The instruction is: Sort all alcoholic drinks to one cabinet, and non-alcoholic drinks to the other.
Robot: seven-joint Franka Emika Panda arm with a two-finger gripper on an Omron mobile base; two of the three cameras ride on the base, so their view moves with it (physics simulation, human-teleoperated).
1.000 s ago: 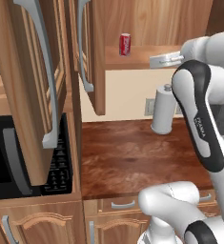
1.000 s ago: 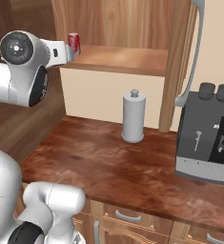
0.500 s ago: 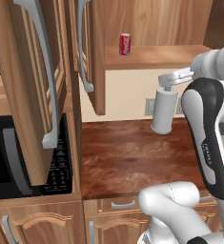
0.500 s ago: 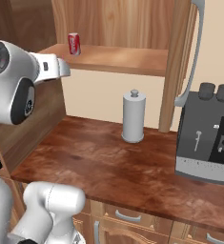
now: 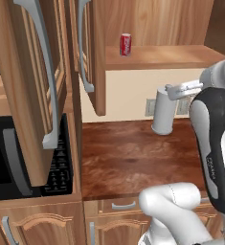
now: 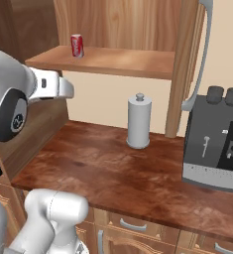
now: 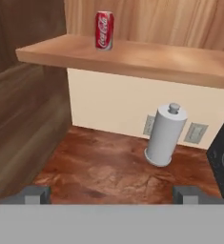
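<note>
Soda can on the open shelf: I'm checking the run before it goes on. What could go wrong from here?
1. The red soda can stands upright near the shelf front; a swinging arm could topple it.
2. The paper towel holder stands free on the counter below and could get knocked over.

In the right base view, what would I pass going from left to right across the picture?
Red soda can on the cabinet shelf → grey paper-towel holder on the counter → dark coffee machine.
</note>
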